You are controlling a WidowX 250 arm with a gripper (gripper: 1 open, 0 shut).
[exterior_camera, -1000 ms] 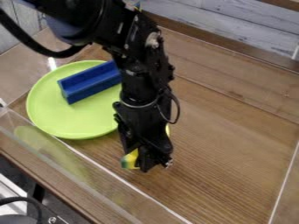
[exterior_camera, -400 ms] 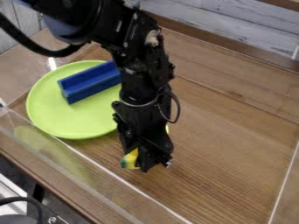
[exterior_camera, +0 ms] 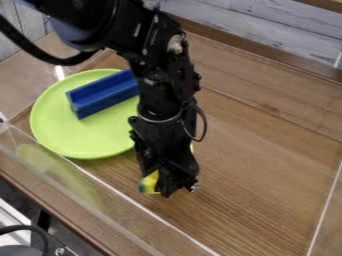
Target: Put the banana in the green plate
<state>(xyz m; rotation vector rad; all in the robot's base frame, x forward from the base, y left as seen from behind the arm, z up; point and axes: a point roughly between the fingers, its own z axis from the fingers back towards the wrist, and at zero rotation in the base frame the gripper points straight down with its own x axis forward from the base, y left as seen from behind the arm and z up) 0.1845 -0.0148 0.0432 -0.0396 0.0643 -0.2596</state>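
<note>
Black arm bent over from upper left, gripper (exterior_camera: 163,183) pointing straight down, jaws closed.

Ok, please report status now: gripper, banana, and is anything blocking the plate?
Gripper down at table, shut on banana. Banana off the green plate, just beside its near rim. Blue block lies on the plate; room remains beside it.
</note>
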